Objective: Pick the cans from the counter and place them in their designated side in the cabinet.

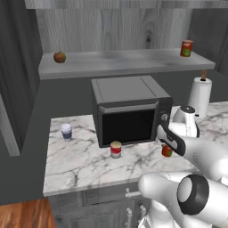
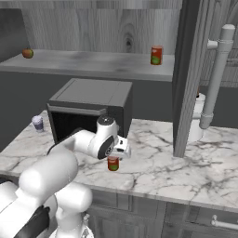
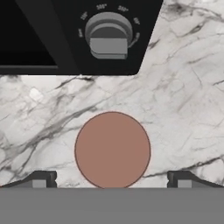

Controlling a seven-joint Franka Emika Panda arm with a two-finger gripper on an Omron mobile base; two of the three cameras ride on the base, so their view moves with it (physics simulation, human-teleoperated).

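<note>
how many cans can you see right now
3: an orange-red can on the cabinet shelf, a red-and-white can and another can under the gripper, both on the counter.

The white marble bench (image 1: 84,162) is veined grey. The short can by the black microwave box (image 1: 129,116) has a red-and-white label and tan top (image 1: 116,149). An orange-red, green-patched can (image 1: 186,48) and a red apple (image 1: 59,57) sit on the grey cabinet shelf (image 1: 120,62).

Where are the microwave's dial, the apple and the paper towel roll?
microwave dial (image 3: 108,36), hand view, on the knob's face.
apple (image 1: 59,57), left base view, on its red side.
paper towel roll (image 1: 200,95), left base view, on its white side.
</note>
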